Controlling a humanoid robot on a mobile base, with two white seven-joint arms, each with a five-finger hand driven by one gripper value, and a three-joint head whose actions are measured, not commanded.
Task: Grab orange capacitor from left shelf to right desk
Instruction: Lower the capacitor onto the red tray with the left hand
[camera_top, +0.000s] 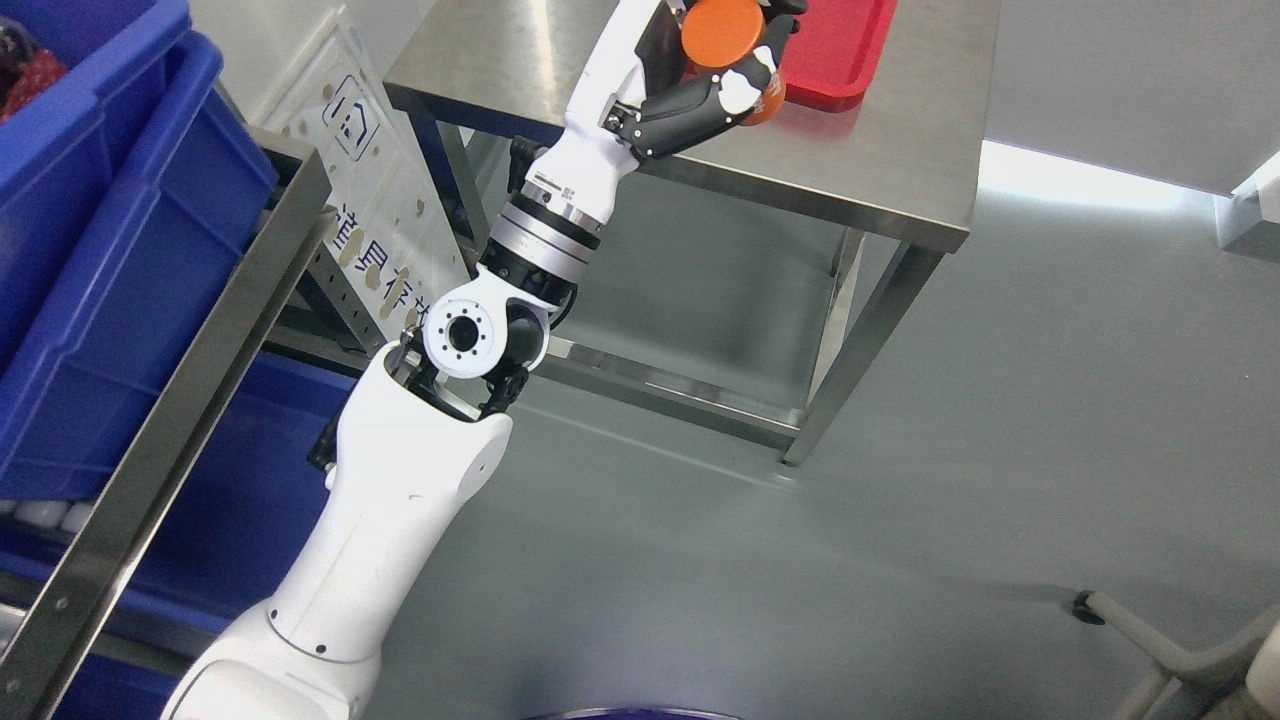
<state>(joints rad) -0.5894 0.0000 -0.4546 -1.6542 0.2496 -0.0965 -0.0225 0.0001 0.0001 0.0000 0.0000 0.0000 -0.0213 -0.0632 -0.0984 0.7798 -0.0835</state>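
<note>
My left arm rises from the bottom left and stretches up over the steel desk (900, 150) at the top of the head view. Its hand (735, 60) is shut on the orange capacitor (722, 32), a round orange cylinder whose flat face shows between the black and white fingers (745, 88). The capacitor hangs over the red tray (835, 55) on the desk, close above its near edge. Whether it touches the desk I cannot tell. The right arm does not show.
Blue bins (110, 240) sit on a metal-framed shelf (215, 330) along the left edge. A white perforated panel (370, 170) leans between shelf and desk. The desk's legs (860, 340) stand on grey floor, with a chair base (1150, 640) at the lower right.
</note>
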